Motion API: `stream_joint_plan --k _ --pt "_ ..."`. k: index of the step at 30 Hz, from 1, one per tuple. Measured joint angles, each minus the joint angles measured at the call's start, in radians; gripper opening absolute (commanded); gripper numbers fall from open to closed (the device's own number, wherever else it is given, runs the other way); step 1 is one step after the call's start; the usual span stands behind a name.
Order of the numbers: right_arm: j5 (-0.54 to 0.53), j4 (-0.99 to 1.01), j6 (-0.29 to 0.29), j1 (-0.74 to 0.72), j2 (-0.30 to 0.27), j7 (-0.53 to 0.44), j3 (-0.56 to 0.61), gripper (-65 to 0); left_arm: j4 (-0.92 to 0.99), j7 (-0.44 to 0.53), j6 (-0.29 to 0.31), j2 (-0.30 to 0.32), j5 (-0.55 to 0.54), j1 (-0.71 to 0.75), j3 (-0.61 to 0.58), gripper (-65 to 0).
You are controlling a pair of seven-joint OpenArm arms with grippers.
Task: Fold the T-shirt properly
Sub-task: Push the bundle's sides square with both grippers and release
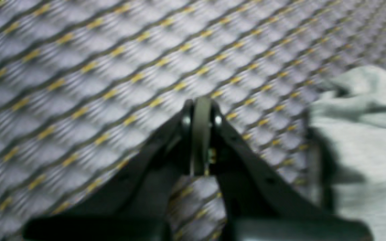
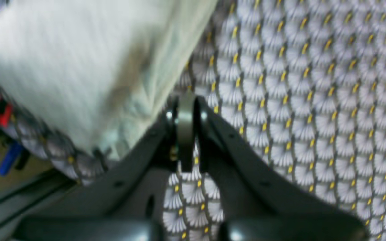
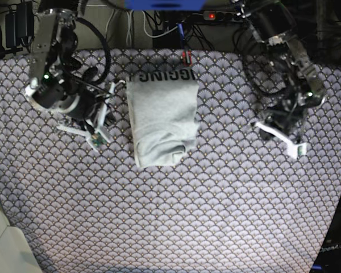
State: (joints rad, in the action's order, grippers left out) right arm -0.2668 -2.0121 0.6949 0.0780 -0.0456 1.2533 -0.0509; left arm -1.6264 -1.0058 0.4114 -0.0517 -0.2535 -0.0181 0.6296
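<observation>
One T-shirt point(image 3: 162, 116) is lying on the counter point(image 3: 216, 216), folded into a narrow upright rectangle a little toward ten o'clock from the counter's middle in the base view. Its far edge, at twelve o'clock, is showing one line of black block lettering point(image 3: 162, 75), reading reversed from this side. Its near end, at six o'clock, is bunching into a rounded, slightly rumpled fold. A single purple-grey tablecloth point(image 3: 176, 227) with a fan pattern and small yellow marks is covering the whole counter.

Two arms are hanging over the cloth, one on each side of the shirt. The right tool point(image 3: 102, 121) is sitting just beside the shirt's edge, at about nine o'clock from it, and is not touching the fabric in the base view. In the right wrist view the right tool point(image 2: 186, 100) is showing its two pads pressed together with nothing between them, the pale shirt point(image 2: 89, 63) filling the ten o'clock corner just beside it.

The left tool point(image 3: 281, 135) is hovering well apart from the shirt, at about three o'clock from it. In the left wrist view the left tool point(image 1: 201, 103) is also showing its pads meeting flat, holding nothing, over bare patterned cloth; one rumpled edge of the shirt point(image 1: 364, 134) is appearing at three o'clock, blurred.
</observation>
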Motion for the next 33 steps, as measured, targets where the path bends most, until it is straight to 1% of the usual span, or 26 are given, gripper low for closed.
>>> stream_joint_plan --k 3,6,9,12,14,16,19,20,24,26,29,33 --pt "-0.002 0.000 0.000 -0.025 0.025 0.025 0.061 -65.0 -0.035 0.003 0.000 0.018 0.000 0.061 0.010 -64.6" --pt "-0.002 0.000 0.000 -0.034 0.048 0.037 0.156 -65.0 -0.044 -0.008 0.004 0.016 -0.001 0.103 0.008 -64.6" --pt "-0.005 -0.001 0.000 -0.029 0.046 0.036 0.252 -65.0 -0.053 -0.001 0.004 0.015 -0.002 0.122 0.008 -64.6" --pt "-0.003 -0.001 0.000 -0.020 0.046 0.036 0.305 -65.0 -0.055 -0.001 0.004 0.010 -0.002 0.127 0.008 -64.6" --pt "-0.005 0.004 0.000 -0.015 0.040 0.014 0.314 -65.0 -0.057 0.000 0.004 0.010 -0.006 0.130 0.006 -64.6" --pt "-0.012 0.031 0.000 -0.003 0.006 -0.043 0.314 -65.0 -0.065 -0.001 0.004 0.009 -0.005 0.142 0.005 -64.6" --pt "-0.002 0.080 0.000 0.015 -0.050 -0.093 0.309 -65.0 -0.093 -0.001 0.004 0.010 -0.005 0.158 0.006 -64.6" --pt "-0.004 0.091 0.000 0.016 -0.060 -0.100 0.308 -65.0 -0.098 -0.001 0.004 0.010 -0.002 0.158 0.005 -64.6" --pt "-0.003 0.137 0.000 0.000 -0.079 -0.136 0.307 -65.0 -0.124 0.000 0.004 0.005 -0.006 0.158 0.002 -64.6" --pt "-0.005 0.179 0.000 0.000 -0.079 -0.171 0.307 -65.0 -0.124 -0.001 0.004 0.007 -0.005 0.156 0.002 -64.6" --pt "-0.016 0.266 0.000 0.000 -0.102 -0.234 0.308 -65.0 -0.129 0.001 0.004 0.003 -0.006 0.165 0.003 -64.6" --pt "-0.031 0.340 0.000 -0.009 -0.114 -0.314 0.307 -65.0 -0.129 -0.007 0.005 -0.005 -0.006 0.182 0.005 -64.6"
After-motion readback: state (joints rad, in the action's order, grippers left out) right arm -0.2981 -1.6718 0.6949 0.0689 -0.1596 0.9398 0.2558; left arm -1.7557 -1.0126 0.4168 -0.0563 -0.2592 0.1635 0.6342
